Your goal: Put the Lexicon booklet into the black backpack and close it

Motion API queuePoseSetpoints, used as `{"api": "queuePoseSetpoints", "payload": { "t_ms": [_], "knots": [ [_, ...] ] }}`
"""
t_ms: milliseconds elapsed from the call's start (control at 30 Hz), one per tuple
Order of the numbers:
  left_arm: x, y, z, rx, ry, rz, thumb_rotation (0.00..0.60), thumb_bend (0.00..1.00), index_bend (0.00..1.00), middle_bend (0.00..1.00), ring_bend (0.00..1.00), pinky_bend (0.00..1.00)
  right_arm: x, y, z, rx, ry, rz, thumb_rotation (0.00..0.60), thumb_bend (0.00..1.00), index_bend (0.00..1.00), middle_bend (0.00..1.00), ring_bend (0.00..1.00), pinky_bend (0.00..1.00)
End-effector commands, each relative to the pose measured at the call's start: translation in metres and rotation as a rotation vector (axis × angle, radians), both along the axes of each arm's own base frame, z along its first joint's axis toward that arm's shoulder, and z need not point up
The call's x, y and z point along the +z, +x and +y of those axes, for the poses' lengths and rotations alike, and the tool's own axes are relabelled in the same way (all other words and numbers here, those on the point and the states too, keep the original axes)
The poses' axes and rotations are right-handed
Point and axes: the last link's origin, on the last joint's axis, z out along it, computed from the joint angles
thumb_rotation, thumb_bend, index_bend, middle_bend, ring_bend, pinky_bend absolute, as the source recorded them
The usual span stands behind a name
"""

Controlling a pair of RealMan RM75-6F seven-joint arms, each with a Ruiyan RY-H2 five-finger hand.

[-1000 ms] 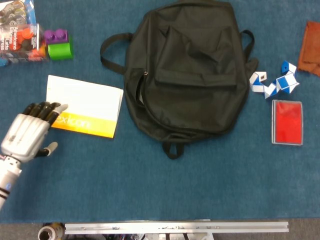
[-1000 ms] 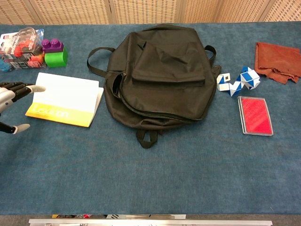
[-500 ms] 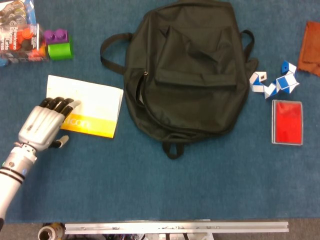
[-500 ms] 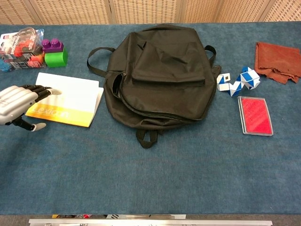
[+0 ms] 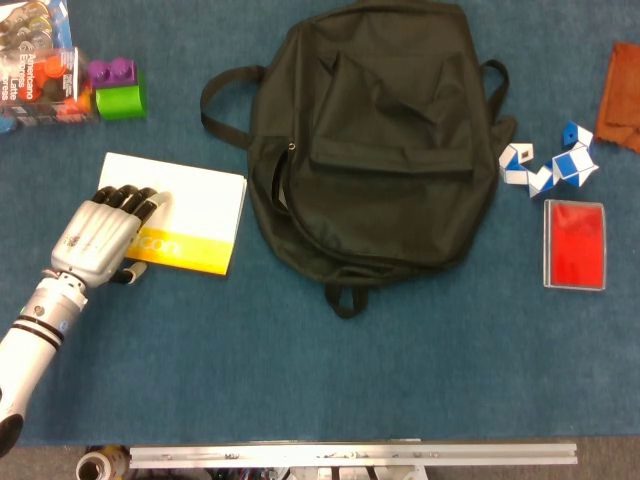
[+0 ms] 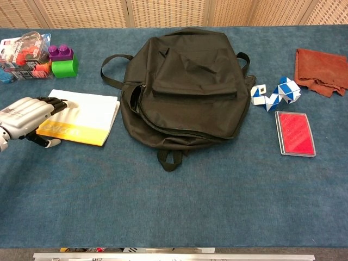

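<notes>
Head view: left hand flat on Lexicon booklet, fingers extended, gripping nothing; chest view shows thumb beneath

The Lexicon booklet lies flat on the blue surface, left of the black backpack. Its cover is white with a yellow band along the near edge. The backpack lies flat, front pocket up, main zipper partly open.
</notes>
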Motion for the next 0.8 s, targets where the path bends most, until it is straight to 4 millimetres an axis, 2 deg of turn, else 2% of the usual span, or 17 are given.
{"api": "queuePoseSetpoints", "payload": {
  "t_ms": [33, 433, 600, 800],
  "knots": [
    [-0.002, 0.000, 0.002, 0.007, 0.000, -0.012, 0.600, 0.23, 0.11, 0.16, 0.14, 0.17, 0.000, -0.001, 0.000, -0.002, -0.001, 0.001, 0.600, 0.32, 0.40, 0.37, 0.28, 0.37],
    [-0.011, 0.004, 0.010, 0.035, 0.000, -0.082, 0.600, 0.23, 0.14, 0.19, 0.15, 0.17, 0.000, -0.004, 0.001, -0.010, 0.000, 0.003, 0.600, 0.32, 0.40, 0.37, 0.28, 0.37],
    [-0.011, 0.007, 0.014, 0.022, 0.021, -0.113, 0.600, 0.23, 0.20, 0.25, 0.16, 0.18, 0.001, -0.004, 0.001, -0.012, 0.001, 0.005, 0.600, 0.32, 0.40, 0.37, 0.28, 0.37],
    [-0.010, 0.012, 0.020, -0.007, 0.068, -0.162, 0.600, 0.25, 0.28, 0.33, 0.24, 0.26, 0.002, -0.004, 0.002, -0.013, -0.006, 0.006, 0.600, 0.32, 0.40, 0.37, 0.28, 0.37]
  ]
}}
